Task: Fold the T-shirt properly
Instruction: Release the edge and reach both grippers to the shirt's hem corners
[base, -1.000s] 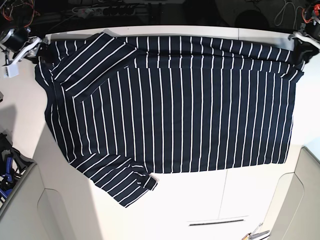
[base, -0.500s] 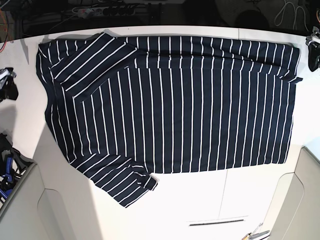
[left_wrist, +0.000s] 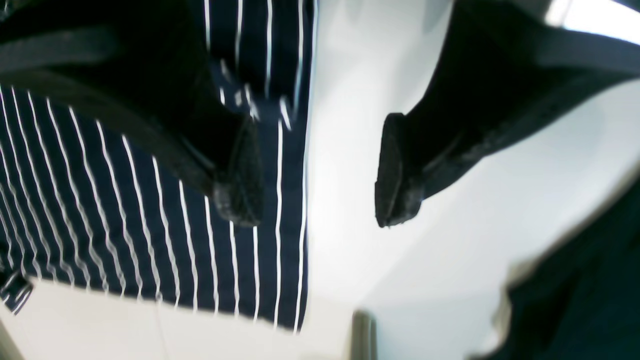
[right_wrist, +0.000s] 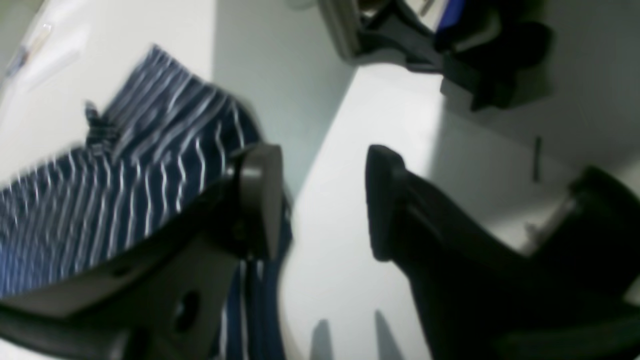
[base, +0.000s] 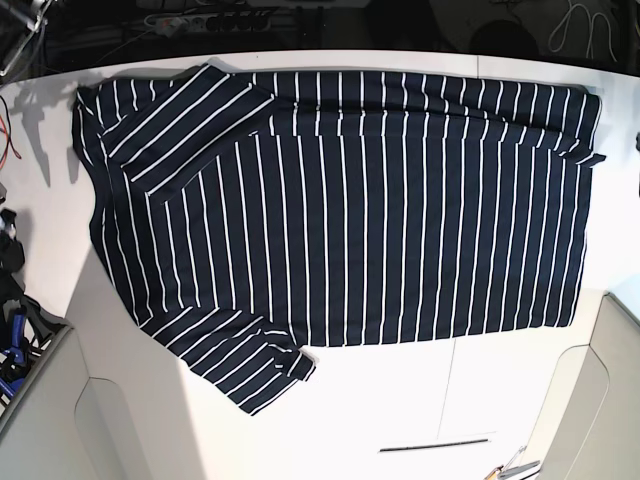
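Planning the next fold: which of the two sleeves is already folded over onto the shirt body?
The sleeve at the far-left corner in the base view: it lies on the shirt body, its stripes diagonal. The near sleeve sticks out flat on the table.

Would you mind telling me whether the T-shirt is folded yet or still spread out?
Mostly spread: the T-shirt lies flat across the table, with only the far sleeve and a long strip along the whole far side turned in over the body.

Base view looks straight down, high above white bench (base: 400, 390). Wrist views sit low, close; all share dark navy white-striped T-shirt (base: 340, 200).
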